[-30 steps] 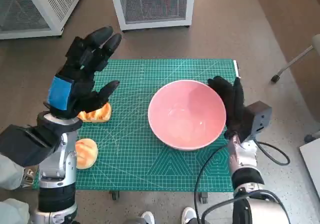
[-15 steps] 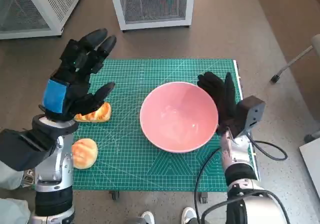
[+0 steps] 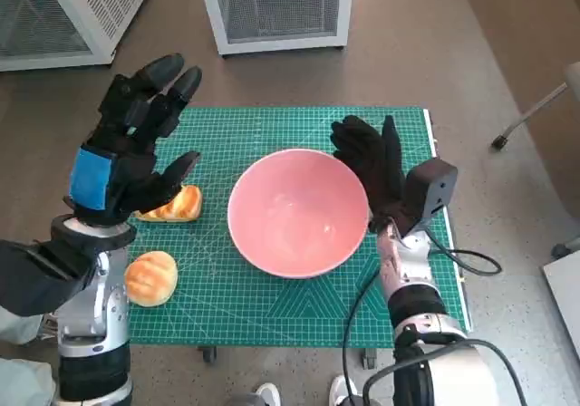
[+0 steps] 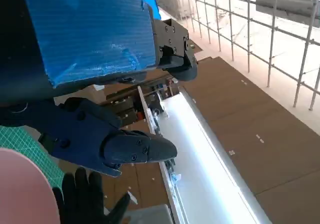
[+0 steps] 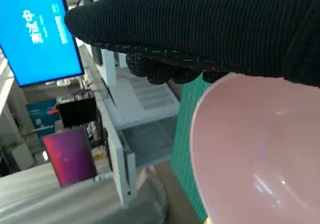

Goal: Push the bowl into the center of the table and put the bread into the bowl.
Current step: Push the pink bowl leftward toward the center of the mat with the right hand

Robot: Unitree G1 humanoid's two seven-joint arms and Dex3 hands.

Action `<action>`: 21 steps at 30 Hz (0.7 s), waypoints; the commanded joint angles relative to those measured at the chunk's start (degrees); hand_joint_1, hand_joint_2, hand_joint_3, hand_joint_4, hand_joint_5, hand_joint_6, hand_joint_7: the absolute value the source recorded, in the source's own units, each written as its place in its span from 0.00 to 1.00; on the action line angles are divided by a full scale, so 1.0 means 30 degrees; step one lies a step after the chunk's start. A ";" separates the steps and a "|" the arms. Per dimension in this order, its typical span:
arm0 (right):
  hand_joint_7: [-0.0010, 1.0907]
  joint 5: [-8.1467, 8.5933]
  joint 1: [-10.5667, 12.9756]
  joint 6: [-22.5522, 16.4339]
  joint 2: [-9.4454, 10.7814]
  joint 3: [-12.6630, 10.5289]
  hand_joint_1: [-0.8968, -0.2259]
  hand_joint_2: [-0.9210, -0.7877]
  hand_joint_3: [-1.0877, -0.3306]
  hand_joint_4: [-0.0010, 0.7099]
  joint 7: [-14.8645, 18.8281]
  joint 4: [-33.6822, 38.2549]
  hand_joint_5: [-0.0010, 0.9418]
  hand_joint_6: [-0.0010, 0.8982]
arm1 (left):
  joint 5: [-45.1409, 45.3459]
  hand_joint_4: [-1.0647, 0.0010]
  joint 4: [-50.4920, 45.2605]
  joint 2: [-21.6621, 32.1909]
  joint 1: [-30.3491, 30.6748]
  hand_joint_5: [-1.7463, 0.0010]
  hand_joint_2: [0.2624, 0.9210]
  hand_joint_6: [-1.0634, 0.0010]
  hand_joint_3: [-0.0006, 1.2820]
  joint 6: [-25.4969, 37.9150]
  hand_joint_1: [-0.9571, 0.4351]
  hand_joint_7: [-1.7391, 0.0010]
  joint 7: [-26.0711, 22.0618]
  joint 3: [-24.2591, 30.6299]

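Note:
A pink bowl sits near the middle of the green cutting mat; it also shows in the right wrist view. My gloved right hand presses flat against the bowl's right rim, fingers straight. Two bread pieces lie at the mat's left: a split roll and a round bun. My left hand hovers above the split roll with fingers spread, holding nothing. The left wrist view shows its blue-taped back and the bowl's edge.
White mesh cabinets stand beyond the table's far edge, another at the far left. A black cable trails off the table's right side. Someone's shoes show at the near edge.
My right hand has pushed the bowl leftward across the mat toward the middle. My left hand has drifted slightly left and stays spread above the roll.

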 commanded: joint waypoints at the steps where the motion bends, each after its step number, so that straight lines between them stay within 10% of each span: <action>1: 0.04 0.0076 -0.0108 0.0625 0.0407 -0.0023 0.44 0.00 0.69 0.34 0.0041 0.0303 0.00 0.44 | -0.0352 0.67 -0.0617 0.0065 0.0280 1.00 1.00 0.84 0.24 0.0370 0.36 0.67 0.0198 0.0208; 21: 0.04 -0.0145 -0.0523 0.0506 -0.0191 0.0154 0.46 0.00 0.70 0.35 0.0349 0.0089 0.00 0.45 | -0.0353 0.65 -0.1628 0.0366 0.0864 1.00 1.00 0.85 0.24 0.0962 0.35 0.65 0.0506 0.0526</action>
